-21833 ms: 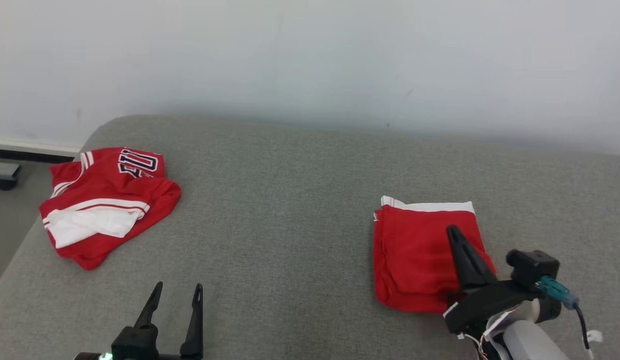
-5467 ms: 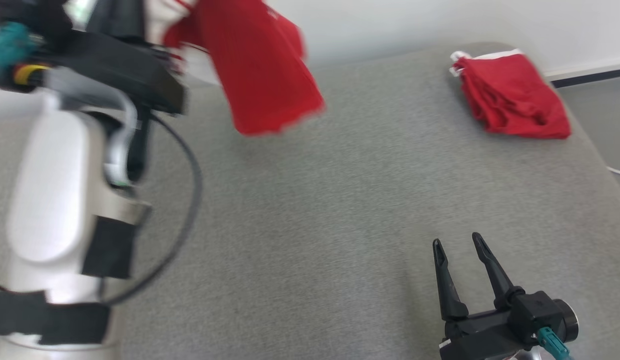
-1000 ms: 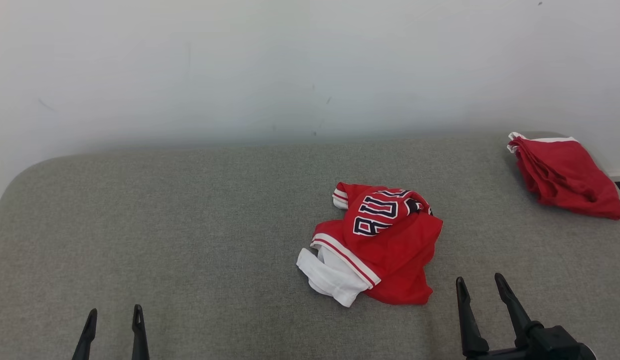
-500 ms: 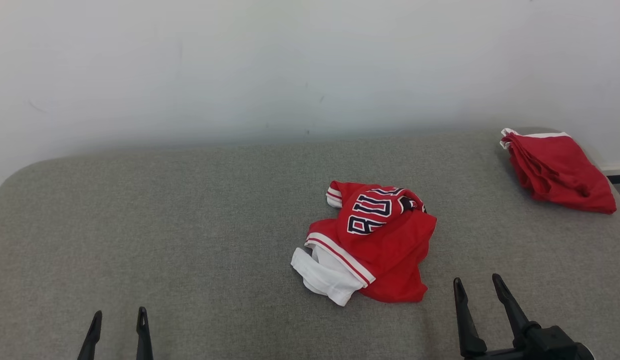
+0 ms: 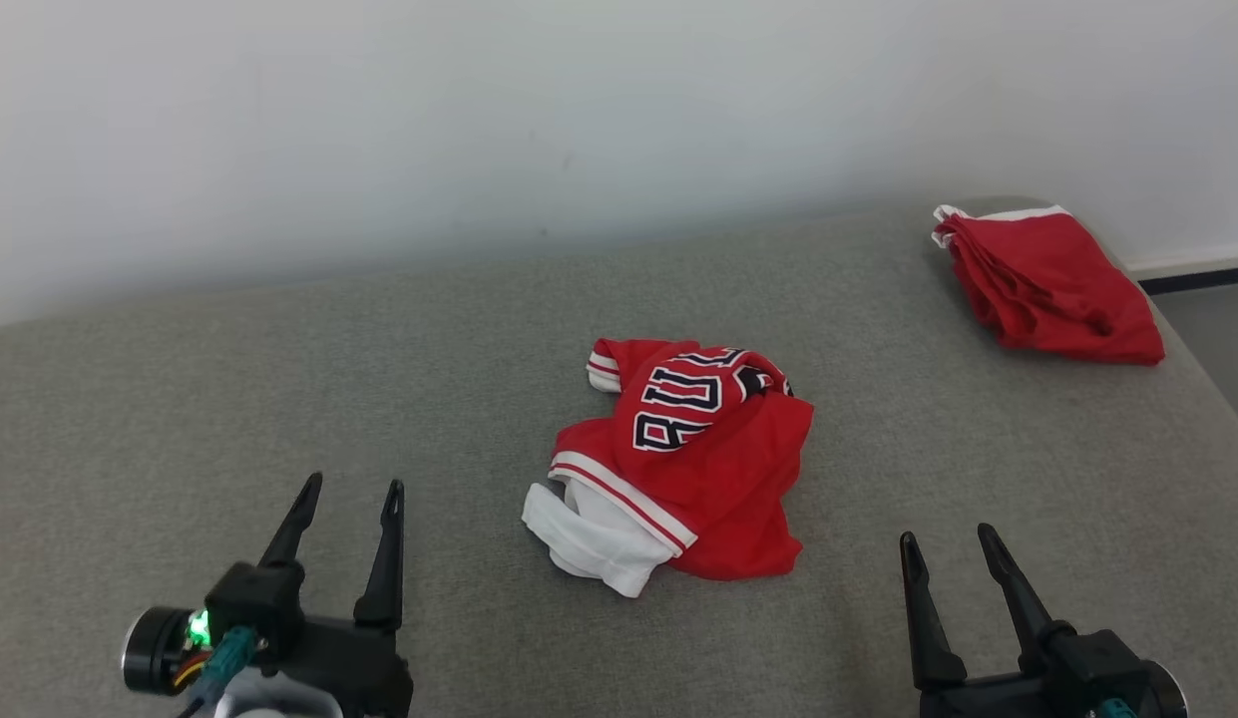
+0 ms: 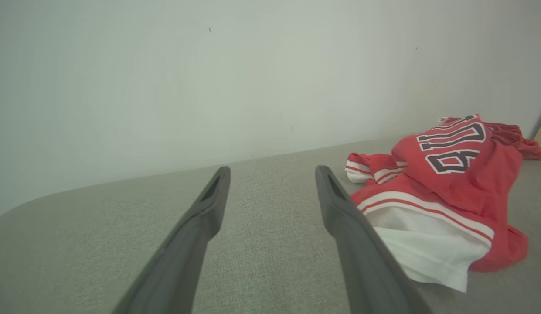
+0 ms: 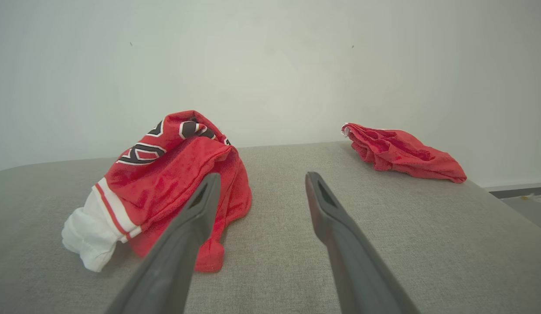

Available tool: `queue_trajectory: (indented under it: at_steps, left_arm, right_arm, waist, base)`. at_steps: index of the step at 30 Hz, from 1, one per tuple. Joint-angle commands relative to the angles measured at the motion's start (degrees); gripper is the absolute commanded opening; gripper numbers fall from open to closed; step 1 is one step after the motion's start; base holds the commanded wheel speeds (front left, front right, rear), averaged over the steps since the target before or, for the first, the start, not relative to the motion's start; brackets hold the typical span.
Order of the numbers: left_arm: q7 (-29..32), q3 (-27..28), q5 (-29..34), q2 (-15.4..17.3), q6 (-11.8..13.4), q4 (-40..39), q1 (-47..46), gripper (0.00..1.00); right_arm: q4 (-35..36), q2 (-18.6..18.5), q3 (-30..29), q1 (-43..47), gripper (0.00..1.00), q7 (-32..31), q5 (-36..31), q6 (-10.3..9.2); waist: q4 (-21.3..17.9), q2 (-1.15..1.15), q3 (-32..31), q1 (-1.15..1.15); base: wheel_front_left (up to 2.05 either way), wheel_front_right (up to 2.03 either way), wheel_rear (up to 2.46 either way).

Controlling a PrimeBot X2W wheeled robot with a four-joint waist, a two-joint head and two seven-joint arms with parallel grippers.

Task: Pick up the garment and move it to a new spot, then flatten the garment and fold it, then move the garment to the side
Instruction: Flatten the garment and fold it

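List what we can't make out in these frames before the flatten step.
Jersey lettering: head view, its own folds hide most of the word.
Jersey layout: all three views, the bunched heap hides where the sleeves and hem lie.
Folded red garment: head view, the top layer hides what is underneath; its type cannot be told.
Right gripper: head view, the bottom edge cuts off its body; the fingers stand apart.

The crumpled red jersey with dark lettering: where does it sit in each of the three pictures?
Head view: crumpled jersey, middle of the picture, on the grey cushion.
Left wrist view: right side.
Right wrist view: left of centre.
Shared landmark: its white panel, low on the jersey in all three.
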State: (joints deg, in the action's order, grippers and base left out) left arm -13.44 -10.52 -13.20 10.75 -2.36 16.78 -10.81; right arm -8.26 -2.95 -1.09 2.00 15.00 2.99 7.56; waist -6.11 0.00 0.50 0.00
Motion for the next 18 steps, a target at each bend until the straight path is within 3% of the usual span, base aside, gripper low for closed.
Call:
queue_trajectory:
  at_steps: [1, 10, 18]
  left_arm:
    - [0.07, -0.72, 0.39, -0.20, -0.83, 2.47, -3.37, 1.00]
    - [1.19, -3.60, -0.19, 0.19, -3.56, 15.70, -12.16, 1.00]
    - [0.77, -6.52, -1.85, -0.45, -4.62, 24.73, -16.23, 1.00]
  right_arm:
    - [0.24, 0.16, -0.14, -0.99, 1.00, 0.25, 0.50, -0.14]
    - [0.18, 0.17, 0.12, -2.92, 1.00, 0.25, 2.30, -0.14]
    - [-0.03, 0.16, 0.00, -3.61, 1.00, 0.25, 3.26, -0.14]
  waist:
    - [-3.30, 0.00, 3.13, 0.00]
    - [-9.08, 0.00, 7.05, 0.00]
    - [-11.74, 0.00, 8.30, 0.00]
  base:
    - [0.00, 0.00, 0.00]
    - [0.00, 0.00, 0.00]
    - [0.00, 0.00, 0.00]
